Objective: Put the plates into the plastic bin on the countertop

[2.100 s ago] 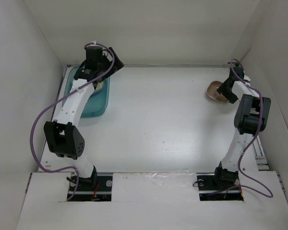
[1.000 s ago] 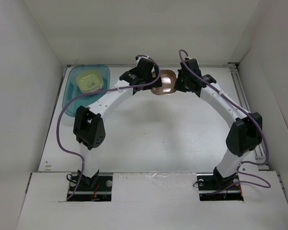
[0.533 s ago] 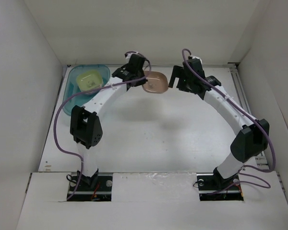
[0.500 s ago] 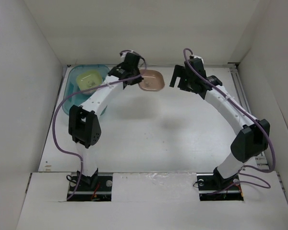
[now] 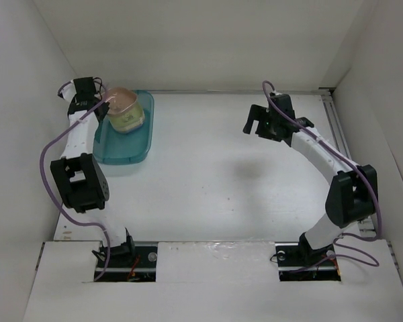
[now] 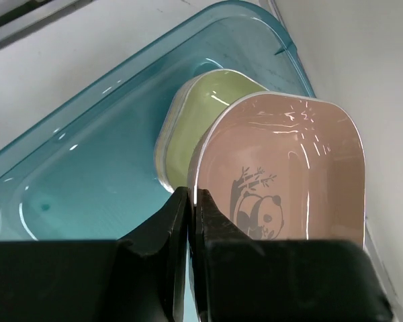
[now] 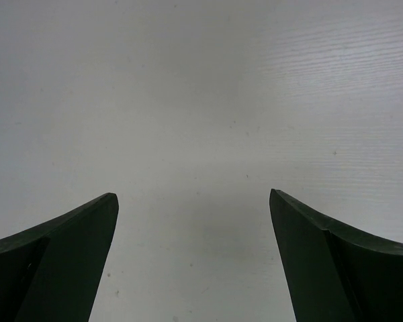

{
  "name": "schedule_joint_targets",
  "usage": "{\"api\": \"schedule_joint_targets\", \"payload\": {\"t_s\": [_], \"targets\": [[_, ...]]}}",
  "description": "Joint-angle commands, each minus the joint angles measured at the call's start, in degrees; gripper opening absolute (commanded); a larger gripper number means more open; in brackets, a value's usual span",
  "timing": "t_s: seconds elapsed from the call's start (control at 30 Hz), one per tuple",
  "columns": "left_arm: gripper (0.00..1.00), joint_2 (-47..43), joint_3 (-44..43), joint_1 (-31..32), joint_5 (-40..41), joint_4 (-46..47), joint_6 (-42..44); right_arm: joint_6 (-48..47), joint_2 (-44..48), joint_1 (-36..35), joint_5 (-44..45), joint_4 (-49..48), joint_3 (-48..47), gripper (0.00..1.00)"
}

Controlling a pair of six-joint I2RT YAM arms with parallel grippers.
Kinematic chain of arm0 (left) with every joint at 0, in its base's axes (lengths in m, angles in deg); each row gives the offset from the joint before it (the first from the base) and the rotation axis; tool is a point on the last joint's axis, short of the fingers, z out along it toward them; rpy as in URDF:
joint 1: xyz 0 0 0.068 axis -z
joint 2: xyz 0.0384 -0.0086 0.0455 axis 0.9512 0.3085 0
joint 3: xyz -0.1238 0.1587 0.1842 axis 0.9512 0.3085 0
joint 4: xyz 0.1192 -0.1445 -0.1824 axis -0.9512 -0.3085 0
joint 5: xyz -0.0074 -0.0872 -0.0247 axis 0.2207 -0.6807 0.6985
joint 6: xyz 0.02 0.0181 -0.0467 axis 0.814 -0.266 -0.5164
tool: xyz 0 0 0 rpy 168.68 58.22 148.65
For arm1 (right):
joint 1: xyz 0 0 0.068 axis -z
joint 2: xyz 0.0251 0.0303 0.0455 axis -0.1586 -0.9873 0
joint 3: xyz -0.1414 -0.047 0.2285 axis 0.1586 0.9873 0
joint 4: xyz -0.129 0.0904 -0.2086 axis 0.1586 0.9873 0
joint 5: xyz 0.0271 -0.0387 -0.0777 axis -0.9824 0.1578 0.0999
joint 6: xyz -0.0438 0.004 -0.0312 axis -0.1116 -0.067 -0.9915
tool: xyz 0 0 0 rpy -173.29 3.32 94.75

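My left gripper (image 5: 105, 101) is shut on the rim of a brown plate (image 5: 124, 100) with a panda print (image 6: 282, 174), gripper point (image 6: 191, 200). The plate hangs tilted above the far end of the teal plastic bin (image 5: 121, 144), its wall (image 6: 87, 168) showing in the left wrist view. Under it in the bin lies a green plate (image 5: 129, 120) (image 6: 201, 114) on top of paler ones. My right gripper (image 5: 256, 125) (image 7: 191, 198) stands open over the bare white countertop (image 5: 215, 174), nothing between its fingers.
White enclosure walls stand close on the left, back and right. The left wall (image 5: 33, 100) is right beside my left gripper. A metal rail (image 5: 332, 114) runs along the countertop's right edge.
My left arm has swung left, carrying the brown plate from the middle of the countertop to above the bin. The right gripper has let go of it and opened.
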Motion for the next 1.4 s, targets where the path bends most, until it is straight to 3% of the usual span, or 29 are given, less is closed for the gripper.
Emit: {"api": "schedule_joint_targets", "payload": {"t_s": [0.0, 0.13, 0.27, 0.3, 0.4, 0.43, 0.5, 0.6, 0.67, 0.83, 0.93, 1.1, 1.2, 1.37], "targets": [[0.00, -0.3, 0.1, -0.7, -2.3, 6.1, -2.4, -1.5, 1.5, 1.2, -6.7, -7.0, 0.8, 1.00], [0.00, 7.4, -7.3, -1.2, -3.3, 5.8, 1.8, -2.7, 3.1, 1.2, -6.7, -7.6, 3.1, 1.00], [0.00, 8.0, -4.8, -1.2, -3.8, 7.3, 1.8, -3.2, 3.6, 1.8, -7.9, -8.2, 3.7, 1.00], [0.05, 7.5, -4.1, -1.2, -3.8, 8.0, 1.8, -3.2, 4.2, 1.8, -7.9, -8.2, 3.7, 1.00], [0.36, 7.5, -3.9, -1.2, -3.8, 8.1, 1.8, -3.2, 4.2, 1.8, -8.5, -8.2, 3.2, 1.00], [0.58, 7.5, -3.9, -1.2, -4.5, 8.1, 1.8, -3.8, 4.7, 1.8, -9.0, -8.2, 3.2, 1.00], [0.81, 6.0, -5.4, -1.2, -4.5, 6.5, 2.3, -3.8, 4.7, 1.8, -9.0, -7.6, 2.1, 1.00], [0.99, 0.2, -5.4, 0.8, -2.5, 6.0, 3.1, -3.8, 6.1, 0.8, -8.3, -7.1, 1.6, 1.00], [0.99, -3.0, -7.6, 2.4, -2.0, 2.8, 3.7, -3.8, 8.3, -0.2, -6.9, -5.4, 1.6, 1.00], [0.99, -11.7, -16.4, 5.1, -1.1, -9.9, 7.4, -4.4, 15.2, -11.0, 12.3, 4.7, -4.3, 1.00], [0.99, -17.9, -14.5, 5.1, -5.4, -14.2, 10.4, -4.4, 20.3, -18.5, 21.0, 12.2, -7.2, 1.00], [0.99, -43.0, 9.8, 5.1, -6.9, -7.3, 15.9, -3.0, 31.5, -26.9, 30.3, 19.9, -9.1, 1.00], [0.99, -57.4, 25.0, 5.1, -5.5, -4.4, 13.7, -2.2, 36.9, -28.7, 35.1, 23.6, -7.0, 1.00], [0.99, -70.7, 37.2, 5.1, -7.0, -4.2, 13.9, -3.1, 47.8, -28.7, 36.6, 25.1, -3.3, 1.00]]}}
